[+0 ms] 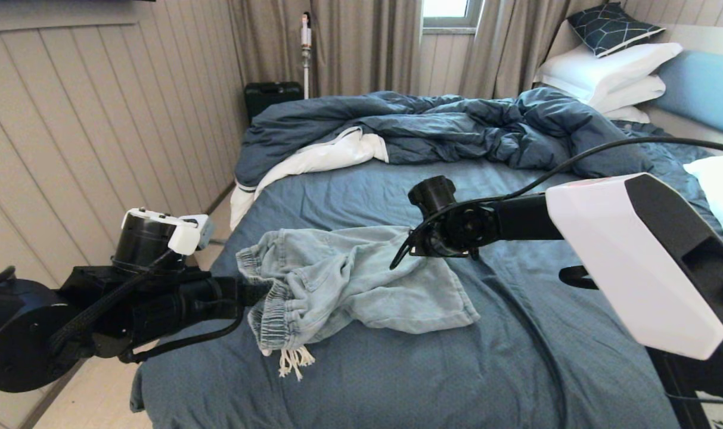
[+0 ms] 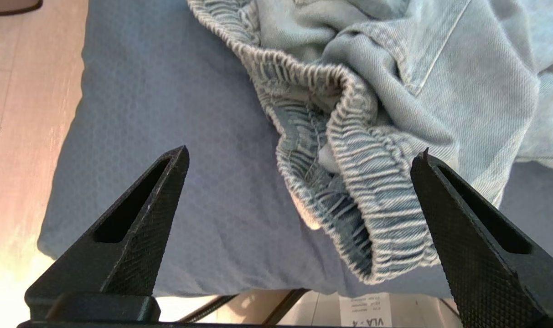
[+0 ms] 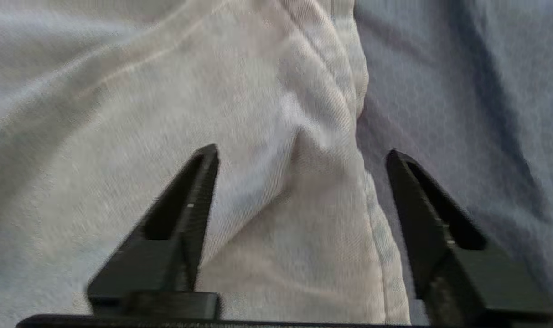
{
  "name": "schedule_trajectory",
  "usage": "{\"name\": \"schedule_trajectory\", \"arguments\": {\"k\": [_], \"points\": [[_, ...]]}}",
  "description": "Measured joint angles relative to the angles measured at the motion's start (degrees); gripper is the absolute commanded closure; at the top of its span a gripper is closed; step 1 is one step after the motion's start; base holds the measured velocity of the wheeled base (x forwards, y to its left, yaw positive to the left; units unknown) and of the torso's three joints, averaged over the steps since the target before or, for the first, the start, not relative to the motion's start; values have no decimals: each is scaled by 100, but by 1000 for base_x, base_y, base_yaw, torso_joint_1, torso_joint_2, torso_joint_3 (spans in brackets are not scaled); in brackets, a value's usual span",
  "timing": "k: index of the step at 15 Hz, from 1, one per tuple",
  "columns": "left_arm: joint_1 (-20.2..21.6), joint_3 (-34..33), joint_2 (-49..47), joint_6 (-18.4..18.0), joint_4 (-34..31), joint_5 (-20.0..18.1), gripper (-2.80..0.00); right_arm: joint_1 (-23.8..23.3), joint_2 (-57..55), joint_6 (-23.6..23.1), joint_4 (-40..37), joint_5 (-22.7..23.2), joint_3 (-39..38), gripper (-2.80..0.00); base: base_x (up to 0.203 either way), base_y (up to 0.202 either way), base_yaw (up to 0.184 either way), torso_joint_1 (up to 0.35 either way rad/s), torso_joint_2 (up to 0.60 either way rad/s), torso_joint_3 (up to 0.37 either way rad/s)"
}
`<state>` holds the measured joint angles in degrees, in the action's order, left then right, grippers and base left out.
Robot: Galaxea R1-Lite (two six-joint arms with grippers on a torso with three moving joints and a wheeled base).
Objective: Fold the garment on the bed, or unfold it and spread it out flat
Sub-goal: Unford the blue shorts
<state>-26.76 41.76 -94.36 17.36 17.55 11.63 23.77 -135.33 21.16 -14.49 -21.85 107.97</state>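
The garment [image 1: 349, 280], pale denim shorts, lies crumpled on the bed [image 1: 397, 369] near its front left corner, its white tasselled drawstring [image 1: 295, 360] trailing toward the front edge. My left gripper [image 1: 266, 292] is open at the gathered waistband [image 2: 376, 196]. The band lies between the spread fingers of the left gripper [image 2: 303, 150] without being pinched. My right gripper [image 1: 400, 256] hovers over the shorts' far right part. In the right wrist view the right gripper [image 3: 302, 150] is open over a hemmed edge of the garment [image 3: 167, 91], beside the sheet [image 3: 463, 114].
A rumpled dark blue duvet [image 1: 456, 128] with a white underside [image 1: 319, 158] fills the bed's far half. White pillows [image 1: 611, 71] stack at the far right. The bed's left edge drops to the floor [image 1: 99, 393] beside a panelled wall; a black case [image 1: 272, 95] stands beyond.
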Motion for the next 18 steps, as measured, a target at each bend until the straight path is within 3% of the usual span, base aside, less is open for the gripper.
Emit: {"name": "schedule_trajectory", "arguments": {"k": [3, 4, 18], "points": [[2, -53, 9, 2, 41, 0, -280, -34, -154, 13, -2, -1, 140, -280, 0, 0, 0, 0, 0, 0], [2, -58, 10, 2, 43, 2, -280, -38, -195, 16, -3, -1, 155, 0, 0, 0, 0, 0, 0, 0], [-5, -58, -106, 89, 69, -39, -280, -22, -227, 76, -16, -12, 124, 0, 0, 0, 0, 0, 0, 0]]}}
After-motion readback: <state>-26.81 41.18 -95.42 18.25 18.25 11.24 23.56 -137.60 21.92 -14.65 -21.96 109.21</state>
